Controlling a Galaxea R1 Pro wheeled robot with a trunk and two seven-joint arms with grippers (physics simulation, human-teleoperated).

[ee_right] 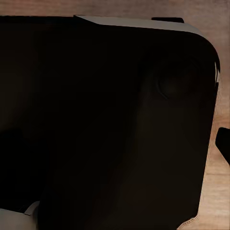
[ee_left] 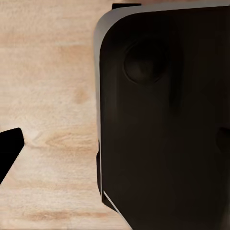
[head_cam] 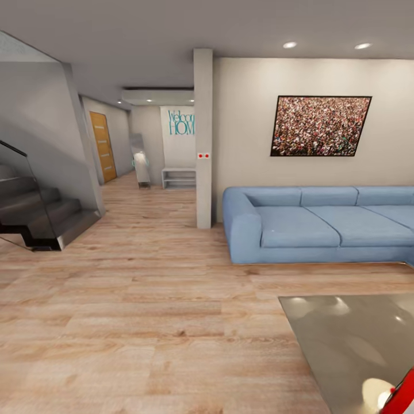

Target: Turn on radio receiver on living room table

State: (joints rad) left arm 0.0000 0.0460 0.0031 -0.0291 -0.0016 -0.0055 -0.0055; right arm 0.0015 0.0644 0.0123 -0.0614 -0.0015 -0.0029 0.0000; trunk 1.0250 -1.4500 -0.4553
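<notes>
Dark casing blocks both wrist views over wood floor (ee_left: 48, 96), so neither gripper's opening can be told. Red, white-sided radio receiver (head_cam: 402, 394) sits at the glossy grey desk (head_cam: 345, 339) corner, cropped. Beyond stands the blue sofa (head_cam: 310, 224).

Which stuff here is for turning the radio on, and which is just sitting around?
For the job:
radio receiver, just its red edge showing at the picture's corner
table, glossy grey top

Just there:
blue sofa
wall picture
stairs
wooden door

"Welco… HOM…" on hallway wall (head_cam: 179, 123)
</notes>
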